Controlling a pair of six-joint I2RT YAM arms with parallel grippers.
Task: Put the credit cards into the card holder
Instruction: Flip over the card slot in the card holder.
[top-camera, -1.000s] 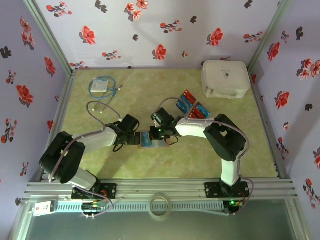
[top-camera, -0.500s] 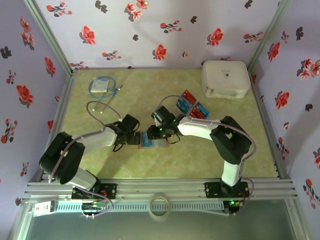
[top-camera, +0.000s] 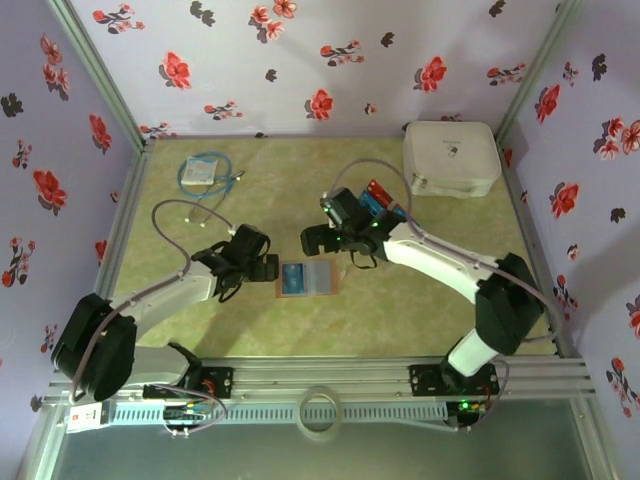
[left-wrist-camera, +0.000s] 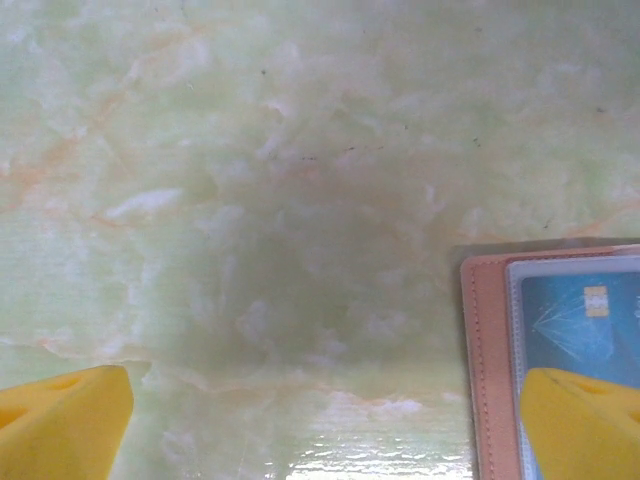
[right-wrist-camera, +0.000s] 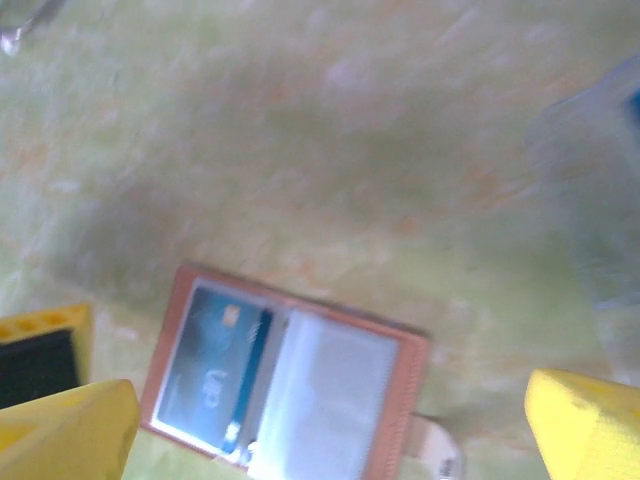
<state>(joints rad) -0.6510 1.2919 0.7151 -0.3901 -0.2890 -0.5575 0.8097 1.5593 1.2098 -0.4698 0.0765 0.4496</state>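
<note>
You have one card in and the rest to go. The small flat tan-brown leather-like card holder (top-camera: 305, 279) lies open on the pale green marbled table (top-camera: 420, 310), between the two arms. A thin blue plastic card (right-wrist-camera: 215, 370) sits behind the clear window of one of its two grey pockets, and the pocket beside it looks empty. The other red and blue credit cards (top-camera: 378, 205) are bunched further back, well apart from the holder and near the big white zip case (top-camera: 452, 158). The right arm partly hides them, so you cannot count them from here. The right gripper (right-wrist-camera: 328, 425) hangs above and just behind the holder, its yellow fingers (right-wrist-camera: 65, 430) spread wide with nothing between them. The left gripper (left-wrist-camera: 320, 430) is low over the table at the holder's outer edge, likewise spread wide and holding nothing. One of its fingertips (left-wrist-camera: 585, 420) overlaps the holder's corner in the wrist view, but you cannot tell whether it presses on it. I judge you are early in the job: one card is seated, neither hand carries anything, and the whole pile is left. The likely next step is a reach back to that pile for another card, with the left side placed to steady the holder. Only two window pockets show, so expect later cards to need stacking or other slots.
</note>
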